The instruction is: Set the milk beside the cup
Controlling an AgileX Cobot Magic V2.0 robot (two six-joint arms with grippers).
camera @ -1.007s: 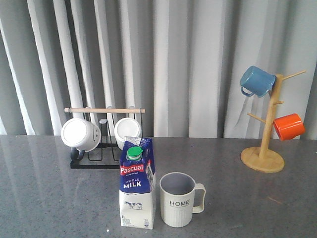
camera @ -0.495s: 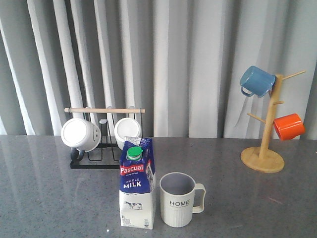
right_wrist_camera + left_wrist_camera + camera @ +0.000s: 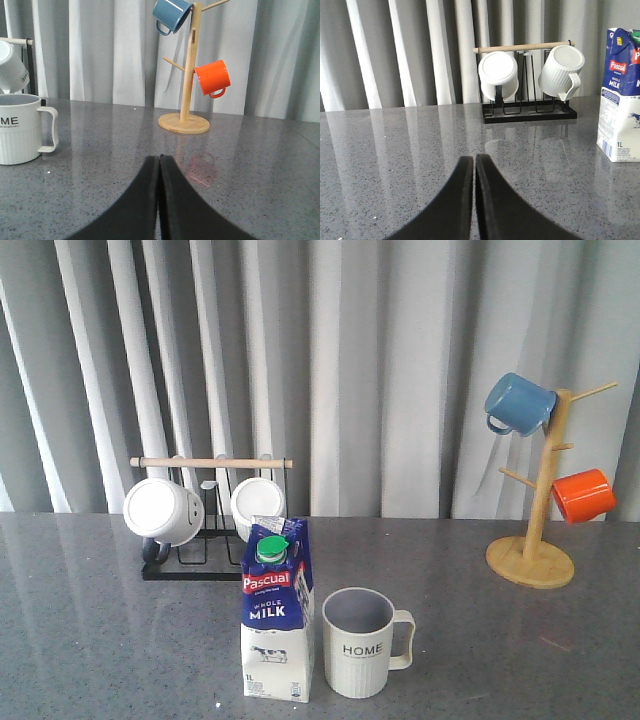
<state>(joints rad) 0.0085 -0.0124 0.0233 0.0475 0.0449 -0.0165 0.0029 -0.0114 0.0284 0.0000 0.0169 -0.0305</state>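
Observation:
The milk (image 3: 277,615), a blue-and-white carton with a green cap, stands upright near the table's front edge. Just to its right, a small gap away, stands the ribbed grey-white cup (image 3: 361,642) marked "HOME", handle to the right. In the left wrist view the milk (image 3: 622,95) shows at the edge, well away from my left gripper (image 3: 474,159), which is shut on nothing. In the right wrist view the cup (image 3: 22,128) sits off to the side, and my right gripper (image 3: 159,158) is shut and empty. Neither gripper shows in the front view.
A black rack with a wooden bar (image 3: 212,530) holds two white mugs (image 3: 163,511) behind the milk. At the back right a wooden mug tree (image 3: 535,530) carries a blue mug (image 3: 519,403) and an orange mug (image 3: 583,495). Grey curtains hang behind the table.

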